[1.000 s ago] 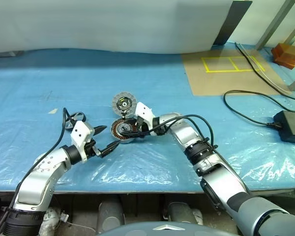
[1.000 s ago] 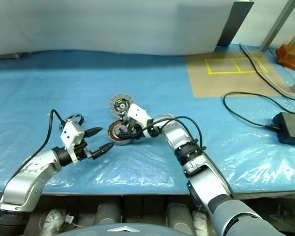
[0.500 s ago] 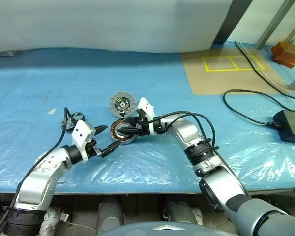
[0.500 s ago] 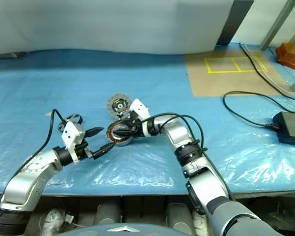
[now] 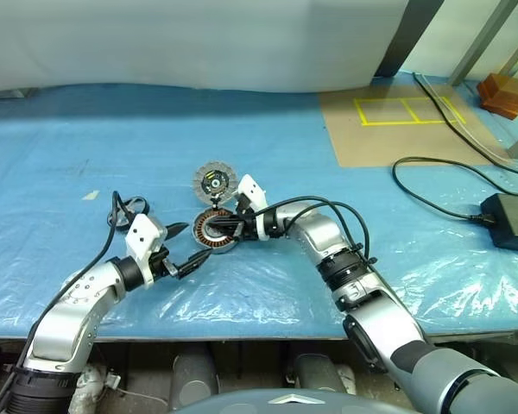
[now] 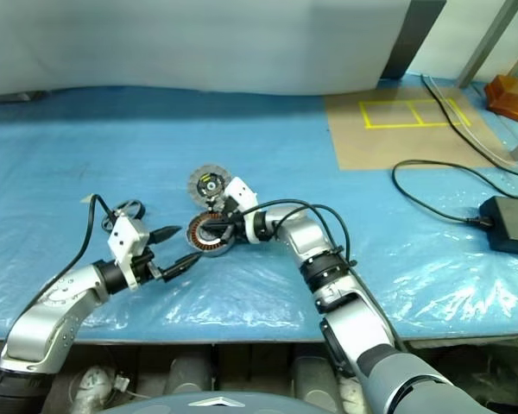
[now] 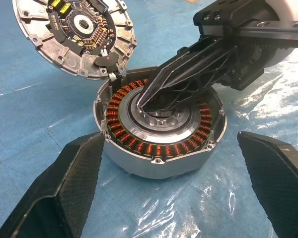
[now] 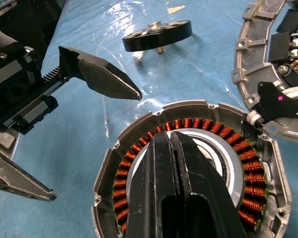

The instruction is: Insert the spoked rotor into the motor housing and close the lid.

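- Head views: the right pincer hides the middle of the motor housing, so its fingertips and the hub under them are hard to make out. The right arm reaches forward and bends across toward the robot's left, the pincer lying nearly level over the housing. The left arm is bent at the elbow, its left pincer aimed at the housing from the robot's left, fingers spread wide and holding nothing. The housing sits on the blue table, with the lid just behind it, ribbed face and dark centre up.
- Left wrist view: the two left fingers stand far apart, cut off by the frame's edge, flanking the housing without touching it. The right pincer's black fingers are pressed together, tips down in the pale central ring. Copper windings ring the inside of the housing, and the lid leans against its rim.
- Right wrist view: the right fingers are closed against each other over the housing's centre, covering the hub; whether they pinch anything cannot be told. The spoked rotor, a dark-rimmed wheel with a small shaft, lies apart on the table beyond the housing. The lid is cut off at the frame's edge.
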You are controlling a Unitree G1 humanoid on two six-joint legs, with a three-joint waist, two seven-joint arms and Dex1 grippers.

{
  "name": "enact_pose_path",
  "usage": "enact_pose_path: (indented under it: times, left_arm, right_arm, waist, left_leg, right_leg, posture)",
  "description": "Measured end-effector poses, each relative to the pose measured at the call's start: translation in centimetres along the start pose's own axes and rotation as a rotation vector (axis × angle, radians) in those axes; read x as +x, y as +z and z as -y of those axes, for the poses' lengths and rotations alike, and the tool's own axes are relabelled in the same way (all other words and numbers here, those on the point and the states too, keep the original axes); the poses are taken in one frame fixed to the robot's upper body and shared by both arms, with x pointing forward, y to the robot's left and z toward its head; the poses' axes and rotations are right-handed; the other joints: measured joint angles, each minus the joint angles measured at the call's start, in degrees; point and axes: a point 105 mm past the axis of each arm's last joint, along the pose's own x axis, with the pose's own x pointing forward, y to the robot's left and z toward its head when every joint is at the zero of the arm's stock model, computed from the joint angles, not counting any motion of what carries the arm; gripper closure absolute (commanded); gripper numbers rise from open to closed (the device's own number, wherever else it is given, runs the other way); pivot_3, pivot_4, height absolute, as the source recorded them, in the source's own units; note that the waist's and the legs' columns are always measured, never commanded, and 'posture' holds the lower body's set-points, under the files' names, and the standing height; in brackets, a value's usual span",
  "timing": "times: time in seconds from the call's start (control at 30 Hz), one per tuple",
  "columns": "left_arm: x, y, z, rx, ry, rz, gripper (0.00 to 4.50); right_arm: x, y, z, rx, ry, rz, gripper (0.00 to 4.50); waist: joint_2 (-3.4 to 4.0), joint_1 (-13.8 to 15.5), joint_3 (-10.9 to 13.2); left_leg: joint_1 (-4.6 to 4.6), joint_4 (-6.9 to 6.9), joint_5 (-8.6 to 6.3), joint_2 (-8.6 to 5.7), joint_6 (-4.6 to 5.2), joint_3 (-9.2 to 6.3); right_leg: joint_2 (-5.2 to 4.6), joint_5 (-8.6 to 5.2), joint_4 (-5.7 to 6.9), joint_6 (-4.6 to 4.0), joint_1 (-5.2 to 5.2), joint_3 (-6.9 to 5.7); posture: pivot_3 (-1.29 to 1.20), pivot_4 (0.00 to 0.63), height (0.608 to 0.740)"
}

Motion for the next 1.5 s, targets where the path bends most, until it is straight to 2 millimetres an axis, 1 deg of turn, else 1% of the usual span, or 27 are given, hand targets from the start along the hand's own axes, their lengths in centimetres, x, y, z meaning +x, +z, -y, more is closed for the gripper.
enact_pose_path:
  times: [0.2,0.23,0.3,0.37,0.4,0.57,0.73,0.87,0.93,1.0,1.1,1.17,1.23,1.27,1.3,1.4,1.5]
  left_arm:
    - [0.0,0.0,0.0,-0.002,0.002,0.001,0.0]
    - [0.0,0.0,0.0,-0.002,0.002,0.002,0.0]
    - [0.0,0.0,0.0,-0.002,0.001,0.002,0.0]
    - [0.0,0.0,0.0,-0.002,0.001,0.002,0.0]
    - [0.0,0.0,0.0,-0.002,0.001,0.002,0.0]
    - [0.0,0.0,0.0,-0.002,0.0,0.001,0.0]
    - [0.0,0.0,0.0,-0.002,0.0,0.001,0.0]
    - [0.0,0.0,0.1,-0.002,-0.001,0.0,0.0]
    - [0.0,0.0,0.1,-0.002,-0.001,0.0,0.0]
    - [0.0,0.0,0.1,-0.002,-0.001,0.001,0.0]
    - [0.0,0.0,0.1,-0.002,-0.001,0.001,0.0]
    - [0.1,0.0,0.0,-0.002,-0.001,0.001,0.0]
    - [0.1,0.0,0.0,-0.002,0.0,0.0,0.0]
    - [0.1,0.0,0.1,-0.002,-0.001,0.0,0.0]
    - [0.1,0.0,0.1,-0.003,0.0,-0.001,0.0]
    - [0.1,0.0,0.1,-0.003,-0.002,-0.002,0.0]
    - [0.1,0.1,0.2,-0.002,-0.003,-0.001,0.0]
  right_arm:
    - [-0.1,0.2,0.4,0.015,-0.022,0.017,4.49]
    - [0.0,0.1,0.3,-0.008,-0.022,0.001,4.49]
    - [0.0,-0.3,0.2,-0.111,-0.015,-0.045,4.49]
    - [-0.1,-0.7,0.0,-0.25,-0.007,-0.097,4.49]
    - [-0.1,-0.8,0.0,-0.286,-0.005,-0.108,4.49]
    - [0.2,-1.1,0.2,-0.355,-0.017,-0.123,4.49]
    - [0.3,-0.8,0.3,-0.3,-0.024,-0.069,4.49]
    - [0.3,0.0,0.5,-0.16,-0.025,0.022,4.49]
    - [0.1,0.8,0.6,-0.061,-0.022,0.084,4.49]
    - [0.0,1.7,0.8,-0.005,-0.023,0.118,4.49]
    - [-0.1,2.5,0.7,0.012,-0.012,0.123,4.49]
    - [0.2,2.1,0.2,0.019,0.011,0.102,4.49]
    - [0.6,0.7,-0.7,0.003,0.043,0.045,4.49]
    - [0.8,-0.3,-0.9,-0.014,0.042,-0.001,4.49]
    - [0.9,-0.7,-1.0,-0.044,0.037,-0.013,4.49]
    - [1.1,-1.0,-1.0,-0.156,0.021,-0.059,4.49]
    - [1.3,-0.9,-0.6,-0.193,-0.005,-0.071,4.49]
  waist:
    - [0.0,0.01,0.0]
    - [0.0,0.01,0.0]
    - [0.0,-0.02,0.0]
    - [-0.01,-0.06,-0.02]
    - [-0.01,-0.13,-0.04]
    - [0.05,-0.19,-0.07]
    - [0.06,-0.19,-0.06]
    - [0.07,-0.14,-0.04]
    - [0.06,-0.1,-0.04]
    - [0.06,-0.1,-0.04]
    - [0.06,-0.04,-0.04]
    - [0.06,-0.02,-0.04]
    - [0.06,-0.01,-0.04]
    - [0.06,-0.01,-0.04]
    - [0.07,-0.06,-0.03]
    - [0.05,-0.15,-0.05]
    - [0.06,-0.14,-0.05]
  left_leg:
    - [0.0,0.0,0.0,0.0,0.0,0.0]
    - [0.0,0.0,0.0,0.0,0.0,0.0]
    - [0.0,0.0,0.0,0.0,0.0,0.0]
    - [0.11,-0.01,0.0,0.0,-0.01,0.01]
    - [0.22,-0.02,0.0,0.0,-0.01,0.02]
    - [0.81,-0.09,-0.02,-0.01,0.01,0.05]
    - [0.84,-0.1,-0.03,-0.01,0.03,0.04]
    - [0.32,-0.08,-0.01,-0.01,0.02,0.04]
    - [0.03,-0.04,0.0,-0.01,0.02,0.04]
    - [-0.06,-0.05,0.0,-0.01,0.01,0.03]
    - [-0.05,-0.19,0.0,0.0,0.0,0.01]
    - [-0.05,-0.23,0.0,0.0,0.0,0.01]
    - [-0.05,-0.23,0.0,-0.01,-0.01,0.01]
    - [-0.04,-0.23,0.0,-0.01,-0.01,0.01]
    - [-0.03,-0.21,0.0,-0.02,-0.01,0.02]
    - [0.31,-0.24,-0.01,-0.03,-0.02,0.03]
    - [0.54,-0.31,-0.02,-0.05,-0.01,0.07]
  right_leg:
    - [0.0,0.0,0.0,0.0,0.0,0.0]
    - [0.0,0.0,0.0,0.0,0.0,0.0]
    - [0.0,0.0,-0.01,0.0,0.0,-0.01]
    - [0.0,0.0,0.0,0.0,0.08,0.0]
    - [0.01,0.0,0.0,0.0,0.16,0.01]
    - [-0.01,-0.06,-0.05,-0.02,0.71,0.08]
    - [-0.01,-0.05,-0.03,-0.02,0.71,0.1]
    - [0.0,-0.03,-0.03,-0.03,0.23,0.08]
    - [0.01,-0.01,-0.01,-0.01,0.01,0.05]
    - [0.01,0.05,0.0,0.09,-0.07,0.01]
    - [0.01,0.09,-0.03,0.16,-0.08,-0.06]
    - [0.01,0.09,-0.05,0.16,-0.08,-0.07]
    - [0.0,0.1,-0.06,0.17,-0.08,-0.07]
    - [-0.01,0.1,-0.06,0.17,-0.07,-0.07]
    - [-0.01,0.09,-0.04,0.16,-0.07,-0.06]
    - [-0.01,-0.03,0.0,-0.02,0.16,0.0]
    - [-0.02,-0.06,-0.02,-0.04,0.34,0.06]
  posture:
    - [0.0,0.15,0.74]
    - [0.0,0.15,0.74]
    - [0.0,0.15,0.74]
    - [0.0,0.15,0.74]
    - [0.0,0.15,0.74]
    - [0.0,0.15,0.74]
    - [0.0,0.15,0.74]
    - [0.0,0.15,0.74]
    - [0.0,0.15,0.74]
    - [0.0,0.15,0.74]
    - [0.0,0.15,0.74]
    - [0.0,0.15,0.74]
    - [0.0,0.15,0.74]
    - [0.0,0.15,0.74]
    - [0.0,0.15,0.74]
    - [0.0,0.15,0.74]
    - [0.0,0.15,0.74]
